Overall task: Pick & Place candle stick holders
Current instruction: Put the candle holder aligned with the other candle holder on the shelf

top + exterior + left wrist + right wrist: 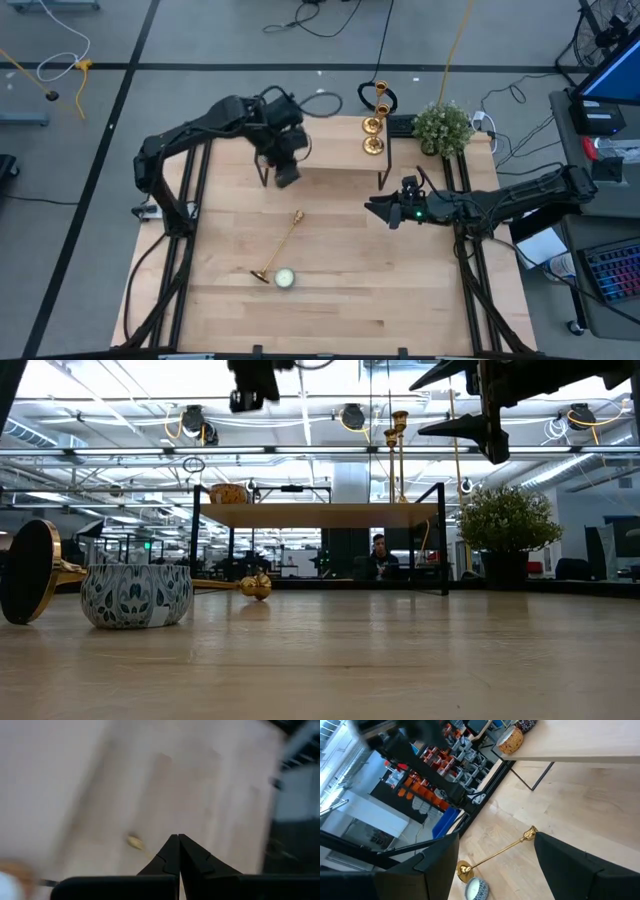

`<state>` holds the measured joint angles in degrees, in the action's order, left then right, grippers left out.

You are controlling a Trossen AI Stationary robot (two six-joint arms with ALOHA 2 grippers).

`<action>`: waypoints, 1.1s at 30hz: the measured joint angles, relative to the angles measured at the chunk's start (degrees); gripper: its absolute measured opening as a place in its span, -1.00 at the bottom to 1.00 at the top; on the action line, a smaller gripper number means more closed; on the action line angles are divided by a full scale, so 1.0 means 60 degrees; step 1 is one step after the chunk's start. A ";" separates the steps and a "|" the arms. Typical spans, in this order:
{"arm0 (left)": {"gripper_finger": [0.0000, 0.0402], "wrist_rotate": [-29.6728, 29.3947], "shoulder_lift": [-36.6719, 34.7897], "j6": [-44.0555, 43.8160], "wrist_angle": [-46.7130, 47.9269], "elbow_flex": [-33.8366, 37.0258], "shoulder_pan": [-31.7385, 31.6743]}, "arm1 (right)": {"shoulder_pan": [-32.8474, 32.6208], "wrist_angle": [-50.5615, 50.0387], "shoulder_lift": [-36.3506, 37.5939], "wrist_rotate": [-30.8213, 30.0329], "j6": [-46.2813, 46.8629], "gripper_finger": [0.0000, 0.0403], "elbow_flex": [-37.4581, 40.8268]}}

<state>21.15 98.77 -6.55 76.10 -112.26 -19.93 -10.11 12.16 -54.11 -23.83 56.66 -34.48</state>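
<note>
One gold candle stick holder [280, 245] lies on its side on the table's near middle, resting on its base rim [30, 572] and cup end [255, 588]. Two more candle stick holders [373, 135] stand upright on a raised wooden shelf [330, 145] at the far side, and also show in the low view [398, 450]. My left gripper [285, 176] is shut, holds nothing, and hangs high above the table by the shelf's left front. My right gripper [385, 210] is open at the right, and the lying holder [495, 852] shows between its fingers farther off.
A patterned tealight tin [285, 278] sits beside the lying holder's base. A potted plant [442, 127] stands at the far right corner. A round gold tin [228, 493] rests on the shelf's left part. Bare tabletop lies along the near edge and right of centre.
</note>
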 joint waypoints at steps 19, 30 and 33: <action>-0.98 -0.1563 -0.0563 -0.4194 0.2046 0.0989 0.4246 | -0.0004 0.0004 0.0001 0.0835 0.0358 0.27 0.0000; -0.74 -0.2068 -0.0545 -0.9632 -0.0746 0.4364 0.5064 | -0.0019 0.1705 0.0015 0.3187 0.0392 0.27 0.0000; -0.54 -0.1724 -0.0538 -1.0806 -0.2338 0.4895 0.5196 | -0.0037 0.2453 0.0018 0.3906 0.0456 0.27 0.0000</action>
<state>10.80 95.55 -71.39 62.08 -82.89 11.24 -10.33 26.88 -54.00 -0.40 59.40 -34.48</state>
